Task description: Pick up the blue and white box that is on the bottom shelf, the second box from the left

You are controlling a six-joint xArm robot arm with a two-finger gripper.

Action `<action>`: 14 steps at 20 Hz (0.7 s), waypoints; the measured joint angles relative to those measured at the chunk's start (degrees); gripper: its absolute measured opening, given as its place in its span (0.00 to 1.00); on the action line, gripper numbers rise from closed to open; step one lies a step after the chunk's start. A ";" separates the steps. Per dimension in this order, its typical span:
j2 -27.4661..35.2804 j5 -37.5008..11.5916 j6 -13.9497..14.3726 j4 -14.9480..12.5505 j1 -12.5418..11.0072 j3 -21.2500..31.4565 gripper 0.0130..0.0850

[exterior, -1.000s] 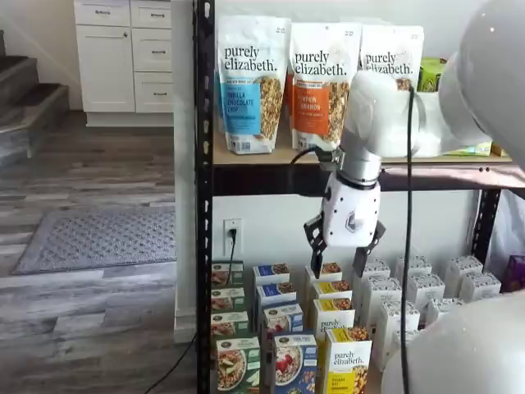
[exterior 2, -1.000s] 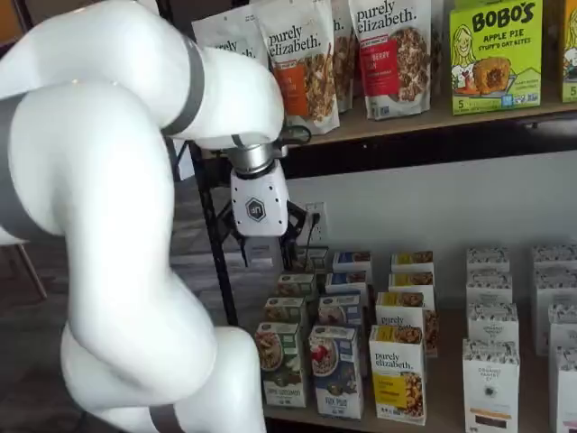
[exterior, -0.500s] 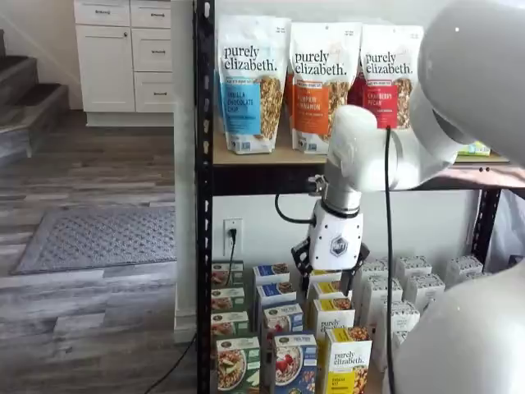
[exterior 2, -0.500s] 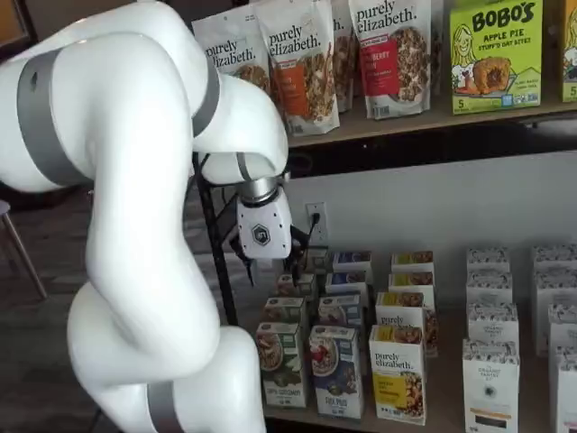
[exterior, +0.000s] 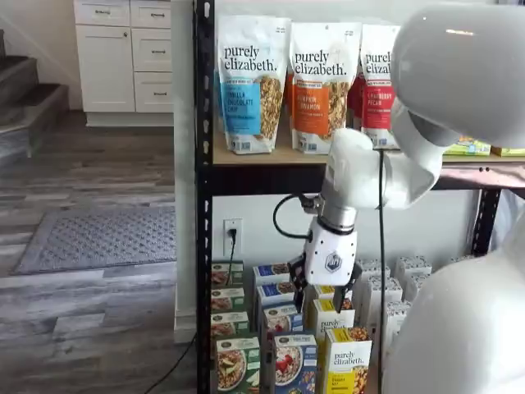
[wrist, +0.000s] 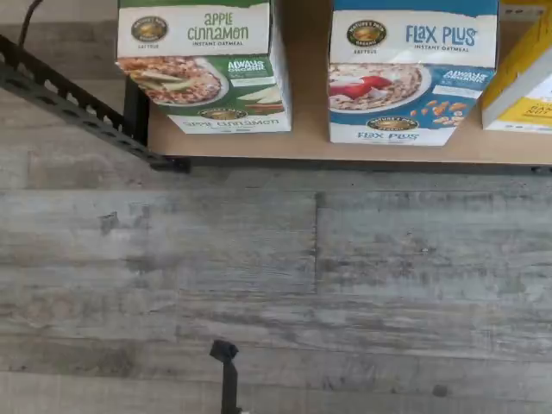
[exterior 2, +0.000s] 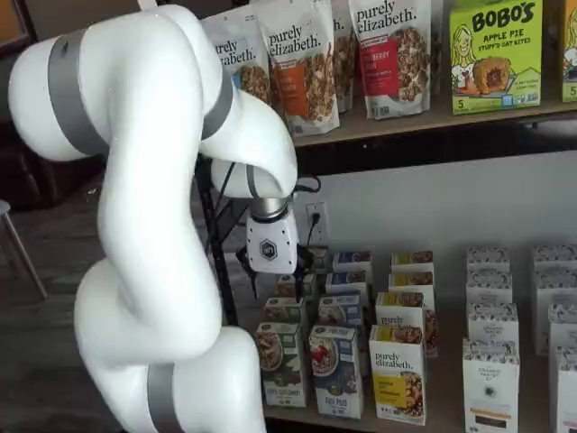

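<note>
Gripper (exterior: pixel 327 294): hung above the front rows of boxes in both shelf views; fingers spread wide, nothing held.
Blue and white box (wrist: pixel 412 71): stood upright at the front edge of the bottom shelf (wrist: pixel 306 147), untouched.
Green box (wrist: pixel 200 65): placed beside it, apart.
Yellow box (exterior 2: pixel 398 373): on its other side.

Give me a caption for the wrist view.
Looking down at the blue and white box beside a green-fronted box on the bottom shelf.
</note>
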 joint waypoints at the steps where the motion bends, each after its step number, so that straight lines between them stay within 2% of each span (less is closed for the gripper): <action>1: 1.03 -0.47 0.09 -0.15 0.03 -0.34 1.00; 8: 6.66 -4.43 2.59 -2.80 0.89 -2.03 1.00; 14: 10.18 -9.94 5.33 -5.73 1.53 -1.76 1.00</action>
